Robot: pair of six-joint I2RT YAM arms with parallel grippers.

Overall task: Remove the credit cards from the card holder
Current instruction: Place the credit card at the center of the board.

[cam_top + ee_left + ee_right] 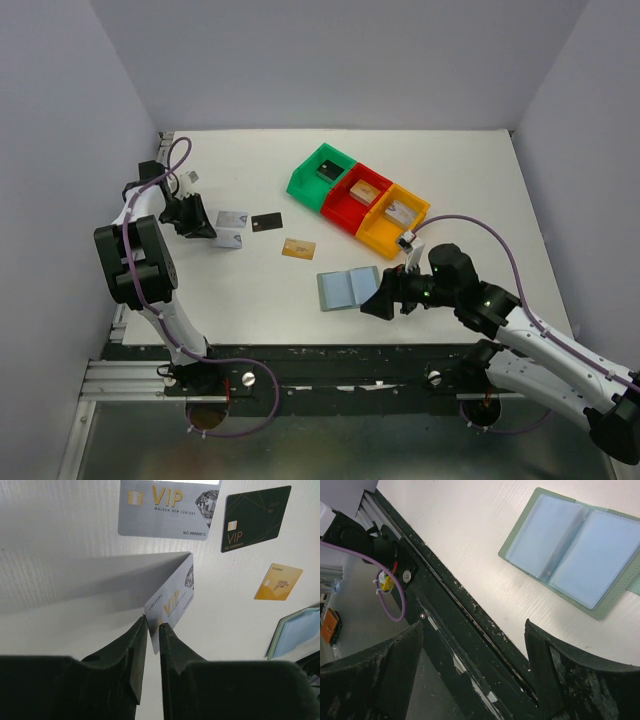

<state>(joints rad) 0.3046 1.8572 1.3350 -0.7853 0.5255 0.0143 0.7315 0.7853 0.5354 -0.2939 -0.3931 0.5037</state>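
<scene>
Silver card (172, 602) in barely parted left end effector (154, 627); right end effector (472, 625) wide open.

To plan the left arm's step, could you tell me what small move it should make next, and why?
Probably open the left gripper fully and lift clear: a silver card stands tilted between its fingertips, apparently touching the table near the black card, and the card holder looks empty.
</scene>
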